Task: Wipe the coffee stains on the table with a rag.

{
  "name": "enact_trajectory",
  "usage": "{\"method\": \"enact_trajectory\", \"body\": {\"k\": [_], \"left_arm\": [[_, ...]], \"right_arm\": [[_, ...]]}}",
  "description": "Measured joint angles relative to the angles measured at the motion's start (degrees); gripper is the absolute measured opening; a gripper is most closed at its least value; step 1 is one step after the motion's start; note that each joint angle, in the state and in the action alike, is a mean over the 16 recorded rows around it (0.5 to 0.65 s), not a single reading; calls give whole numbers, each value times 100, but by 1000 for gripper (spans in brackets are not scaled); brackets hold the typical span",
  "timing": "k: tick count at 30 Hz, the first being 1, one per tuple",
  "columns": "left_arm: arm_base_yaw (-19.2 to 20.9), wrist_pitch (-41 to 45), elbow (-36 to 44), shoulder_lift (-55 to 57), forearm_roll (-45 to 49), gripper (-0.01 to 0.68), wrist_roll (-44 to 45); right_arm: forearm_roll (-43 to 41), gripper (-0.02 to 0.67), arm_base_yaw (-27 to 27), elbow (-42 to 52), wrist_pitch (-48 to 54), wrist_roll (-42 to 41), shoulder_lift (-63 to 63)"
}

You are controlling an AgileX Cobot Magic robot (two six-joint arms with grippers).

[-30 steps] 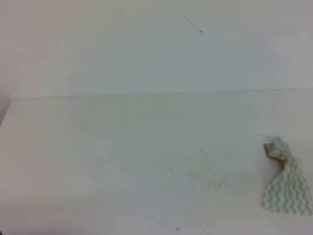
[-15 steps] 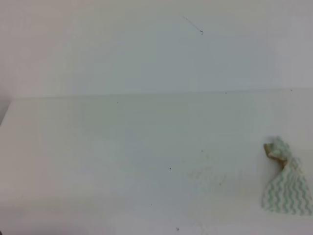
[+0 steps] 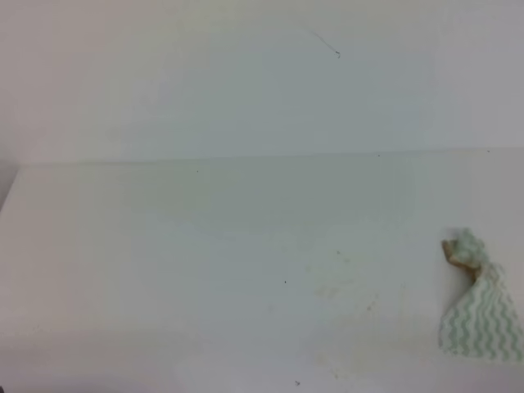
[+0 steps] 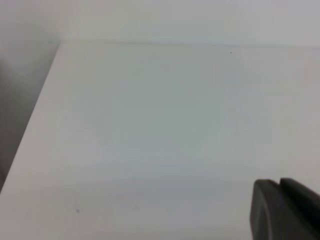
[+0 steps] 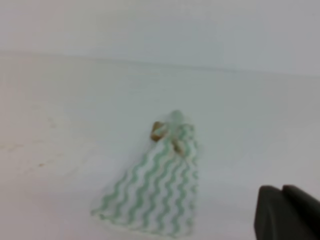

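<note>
Fingers of the right gripper [image 5: 287, 212] show only as a dark blurred block at the lower right corner of the right wrist view; the two parts lie tight together, clenched on nothing, and they sit apart from the rag [image 5: 155, 187]. Left gripper [image 4: 285, 210] shows the same way in the left wrist view, a dark block low at the right with a thin seam between two parts, but whether its fingers are clenched or released I cannot tell. Neither gripper appears in the high view.

The rag lies loose on the table [image 3: 164, 246] near its right edge, toward the front. It is white with pale green wavy stripes, bunched narrow at the far end and spread wide toward the front, so it looks like a fan. A brownish stained lump sits at the narrow far tip. In the high view the rag [image 3: 479, 307] runs up to the right border of the picture.

The stains [image 3: 348, 299] are only faint tan specks and smears on the table, left of the rag and near the front edge, well apart from the cloth. In the right wrist view faint tan marks [image 5: 35, 150] show on the table to the left of the rag. A few tiny dark specks dot the white surface. Behind the straight far edge stands a white wall [image 3: 246, 82] with a small dark mark.
</note>
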Motion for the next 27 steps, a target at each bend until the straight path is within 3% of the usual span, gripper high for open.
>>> {"method": "enact_trajectory", "body": {"k": [10,27], "left_arm": [[0,0,0,0,0,-2,0],[77,0,0,0,0,-2,0]], "right_arm": [[-480,0,-335,80,-67,-10,-68],[-524,0,-358,80,-53,-10,-68]]}}
